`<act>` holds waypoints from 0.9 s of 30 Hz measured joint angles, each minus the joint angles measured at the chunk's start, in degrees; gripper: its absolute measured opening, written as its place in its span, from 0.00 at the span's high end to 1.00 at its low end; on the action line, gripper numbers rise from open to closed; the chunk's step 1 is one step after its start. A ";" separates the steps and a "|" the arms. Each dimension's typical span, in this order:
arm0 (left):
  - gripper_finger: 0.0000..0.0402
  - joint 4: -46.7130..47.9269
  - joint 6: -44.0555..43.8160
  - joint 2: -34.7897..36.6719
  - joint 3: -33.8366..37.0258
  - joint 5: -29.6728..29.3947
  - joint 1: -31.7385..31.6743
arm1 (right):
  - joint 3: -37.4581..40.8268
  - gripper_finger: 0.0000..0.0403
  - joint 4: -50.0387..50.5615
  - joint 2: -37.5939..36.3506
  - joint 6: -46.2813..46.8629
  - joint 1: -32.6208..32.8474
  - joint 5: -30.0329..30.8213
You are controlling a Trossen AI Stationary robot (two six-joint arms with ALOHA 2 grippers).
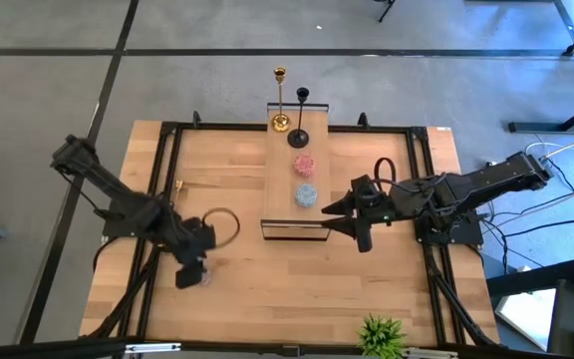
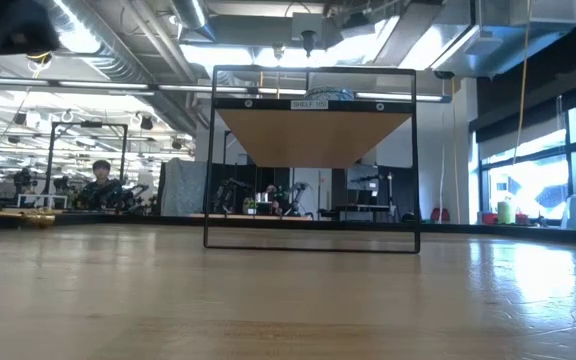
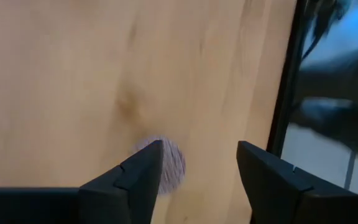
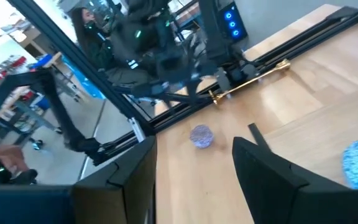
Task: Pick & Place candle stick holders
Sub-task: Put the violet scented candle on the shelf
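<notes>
A gold candlestick (image 1: 280, 100) and a black one (image 1: 300, 118) stand upright on their round bases at the far end of the shelf top (image 1: 285, 214). A second gold candlestick lies on its side by the table's left rail (image 1: 178, 185); it also shows in the right wrist view (image 4: 250, 81) and the low view (image 2: 30, 216). My left gripper (image 1: 189, 274) is open and points down over a small purple ball (image 3: 168, 163) without touching it. My right gripper (image 1: 339, 215) is open and empty at the shelf's right side.
A pink ball (image 1: 304, 164) and a blue ball (image 1: 306, 195) lie on the shelf top. A black frame rail (image 1: 167, 179) runs around the table. A small green plant (image 1: 382, 334) stands at the near edge. A person (image 2: 98, 180) sits in the room beyond.
</notes>
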State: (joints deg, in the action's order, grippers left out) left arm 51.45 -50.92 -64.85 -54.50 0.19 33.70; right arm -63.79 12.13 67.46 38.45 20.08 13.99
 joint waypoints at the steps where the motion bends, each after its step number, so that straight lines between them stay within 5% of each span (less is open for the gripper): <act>1: 0.48 0.08 -0.45 -1.38 0.00 0.62 0.87 | 0.00 0.47 0.29 0.00 -0.19 0.00 0.14; 11: 0.31 1.58 -2.98 -9.51 0.00 -2.58 6.18 | 0.00 0.47 1.19 0.00 -0.06 0.00 4.70; 27: 0.21 6.53 -18.79 -13.00 0.00 -9.48 12.59 | 0.00 0.47 0.81 2.47 1.23 -0.09 6.00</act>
State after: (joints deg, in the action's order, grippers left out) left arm 57.98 -69.71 -77.84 -54.50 -9.29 46.29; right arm -63.79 12.94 69.93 39.68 19.99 19.99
